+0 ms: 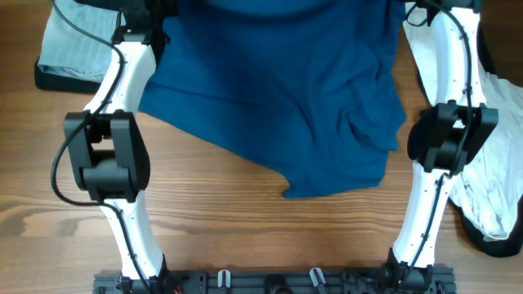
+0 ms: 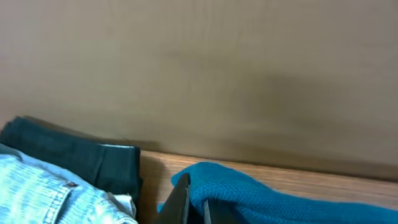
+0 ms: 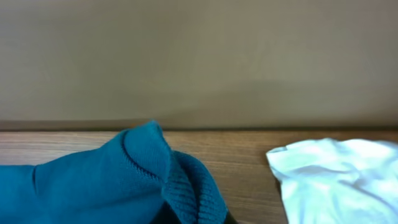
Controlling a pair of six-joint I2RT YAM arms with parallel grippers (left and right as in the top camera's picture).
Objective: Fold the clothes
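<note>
Your shirt (image 1: 270, 98) is soft, light and limp. It should sag and drag rather than hold a shape, so take it by a hem or shoulder seam, two corners at once. It lies spread from 12 o'clock down toward the middle of the table (image 1: 245, 237), with one corner trailing toward 6. The left gripper (image 2: 193, 202) is pinched closed with blue cloth bunched around its fingers, at about 11 o'clock. The right gripper is buried under a ribbed fold near 1 o'clock, closed as well, and apparently on the same fabric. The left arm (image 1: 110, 155) and the right arm (image 1: 445, 135) both reach far forward, elbows raised at 9 and 3 — mind the denim piece (image 1: 69, 41) at 10 and the white garment (image 1: 490, 180) at 3.
</note>
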